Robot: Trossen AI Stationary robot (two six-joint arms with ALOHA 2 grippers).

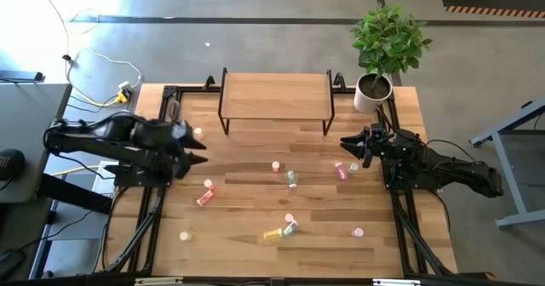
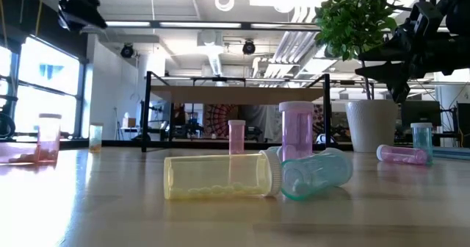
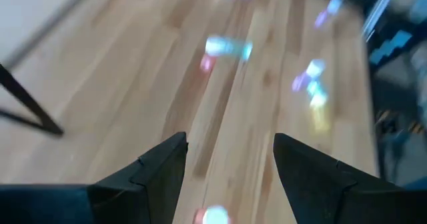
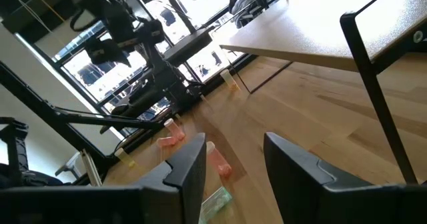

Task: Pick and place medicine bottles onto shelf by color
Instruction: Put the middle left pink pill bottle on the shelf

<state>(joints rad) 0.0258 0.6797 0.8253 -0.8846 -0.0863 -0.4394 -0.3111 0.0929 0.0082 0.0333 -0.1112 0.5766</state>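
Observation:
The shelf (image 1: 275,90), a light-wood board on black legs, stands at the table's far middle and bears nothing. Small bottles lie scattered on the tabletop: a pink one upright (image 1: 276,165), a green one (image 1: 292,179), a pink one on its side (image 1: 342,171), a red one on its side (image 1: 205,198), and a yellow one (image 1: 272,233) beside a green one (image 1: 291,228), both on their sides. My left gripper (image 1: 200,154) hovers open and empty at the left (image 3: 230,164). My right gripper (image 1: 345,145) hovers open and empty at the right (image 4: 233,164), just far of the lying pink bottle.
A white plant pot (image 1: 373,92) stands at the far right corner beside the shelf. More bottles stand near the table's edges: a pale one at the far left (image 1: 197,132), one near left (image 1: 184,235), a pink one near right (image 1: 358,232). Bare wood lies between shelf and bottles.

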